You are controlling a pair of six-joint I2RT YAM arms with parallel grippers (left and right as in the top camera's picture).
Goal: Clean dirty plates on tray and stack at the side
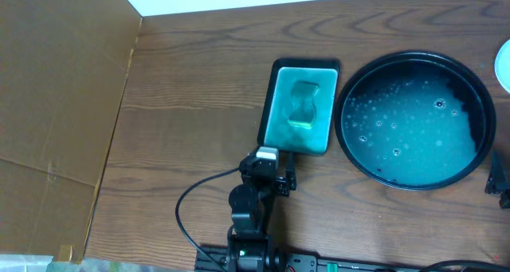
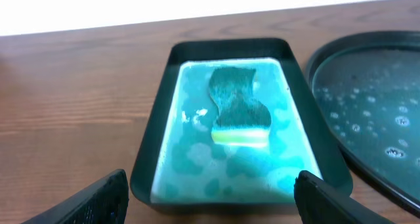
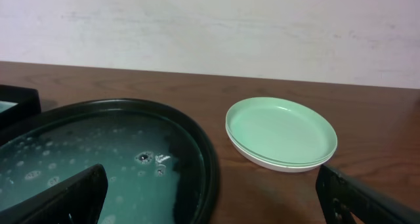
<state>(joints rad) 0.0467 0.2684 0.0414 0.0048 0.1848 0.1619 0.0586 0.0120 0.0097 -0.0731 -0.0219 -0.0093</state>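
Observation:
The plates [image 3: 281, 132] lie stacked on the bare table just right of the tray [image 3: 205, 152]: pale mint on top, a white rim showing underneath. In the overhead view only a sliver of the plates [image 1: 504, 65] shows at the right edge. The round black tray [image 1: 476, 104] holds bubbly teal water and no plate. My right gripper [image 3: 213, 198] hangs open and empty at the tray's near right edge; its fingers [image 3: 72, 198] straddle the tray's rim and bare wood. My left gripper [image 2: 211, 204] is open and empty at the near end of the teal dish [image 2: 157, 119].
A sponge [image 2: 239, 106] lies in the teal dish [image 1: 301, 104], just left of the tray. A cardboard sheet [image 1: 56, 104] covers the table's left side. The left arm [image 1: 253, 208] rises from the front edge, with a black cable [image 1: 183, 216] looping beside it. The right gripper [image 1: 500, 176] shows at the right edge.

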